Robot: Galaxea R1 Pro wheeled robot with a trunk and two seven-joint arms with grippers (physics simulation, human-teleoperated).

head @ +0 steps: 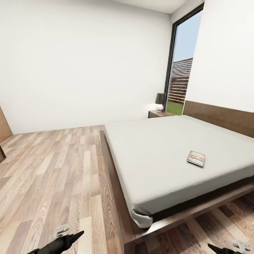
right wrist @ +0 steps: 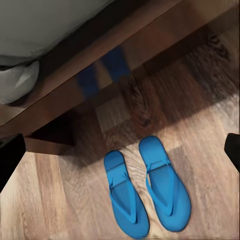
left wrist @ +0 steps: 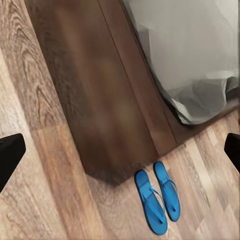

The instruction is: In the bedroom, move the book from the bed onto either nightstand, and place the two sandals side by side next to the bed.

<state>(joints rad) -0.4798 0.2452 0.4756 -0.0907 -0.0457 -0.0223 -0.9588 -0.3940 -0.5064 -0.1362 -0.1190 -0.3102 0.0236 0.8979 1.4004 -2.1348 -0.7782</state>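
The book [head: 196, 158] lies flat on the light-grey mattress of the bed [head: 155, 155], toward its right side. Past the bed's far corner stands the nightstand [head: 159, 113], bearing a lamp [head: 160, 100]. The two sandals [left wrist: 150, 202] [left wrist: 167, 190] are bright blue and lie side by side on the wood floor just off the bed frame's foot corner [left wrist: 107, 172]. In the right wrist view the sandals [right wrist: 126, 200] [right wrist: 164, 185] appear closer. My left gripper [left wrist: 125, 145] and right gripper [right wrist: 125, 142] hang above them, both open and empty.
Wood floor [head: 53, 169] stretches to the left of the bed up to a white wall. A tall window [head: 181, 70] stands behind the nightstand. The brown headboard [head: 225, 118] runs along the right wall. A bunched sheet corner [head: 141, 215] hangs over the frame.
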